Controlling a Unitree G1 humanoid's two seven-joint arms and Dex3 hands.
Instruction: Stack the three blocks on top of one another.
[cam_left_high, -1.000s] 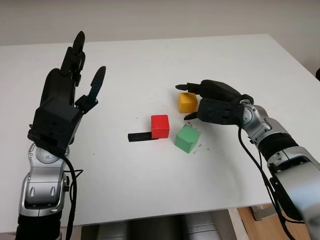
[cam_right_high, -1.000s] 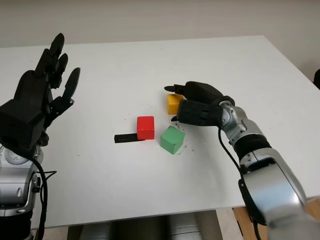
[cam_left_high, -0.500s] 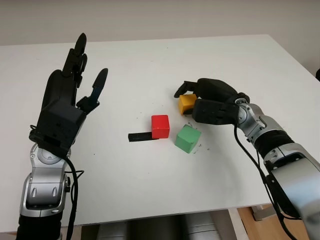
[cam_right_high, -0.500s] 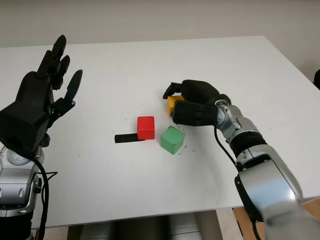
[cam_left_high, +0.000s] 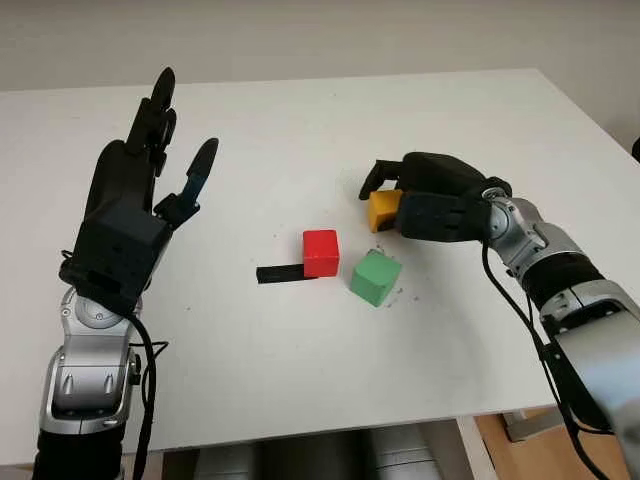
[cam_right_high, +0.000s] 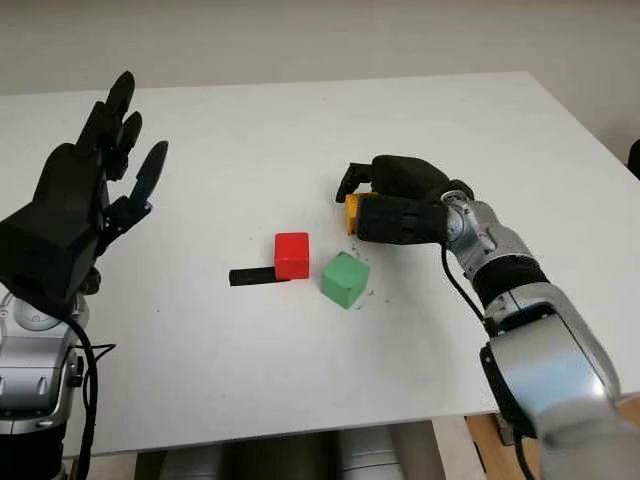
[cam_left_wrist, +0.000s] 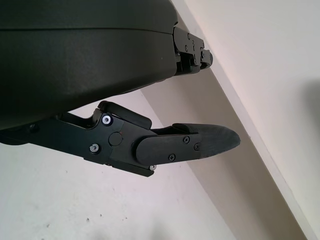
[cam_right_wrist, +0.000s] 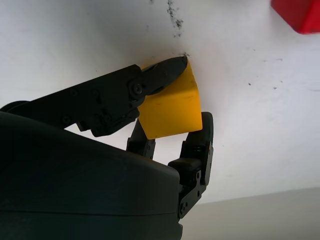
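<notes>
My right hand (cam_left_high: 392, 200) is shut on the yellow block (cam_left_high: 384, 211), right of the table's middle. In the right wrist view its black fingers (cam_right_wrist: 150, 80) clamp the yellow block (cam_right_wrist: 171, 106) from two sides, tilted. The red block (cam_left_high: 321, 252) sits near the table's middle. Just right of it and slightly nearer lies the green block (cam_left_high: 376, 277), turned at an angle. My left hand (cam_left_high: 130, 210) is open and raised above the table's left side, far from the blocks.
A small black strip (cam_left_high: 279, 273) lies flat against the red block's left side. The white table (cam_left_high: 300, 380) ends near the front edge below the blocks, and its far edge meets a pale wall.
My right hand's fingers have closed around the yellow block and tilted it, drawing it slightly to the right. The left hand, red block and green block stayed put.
</notes>
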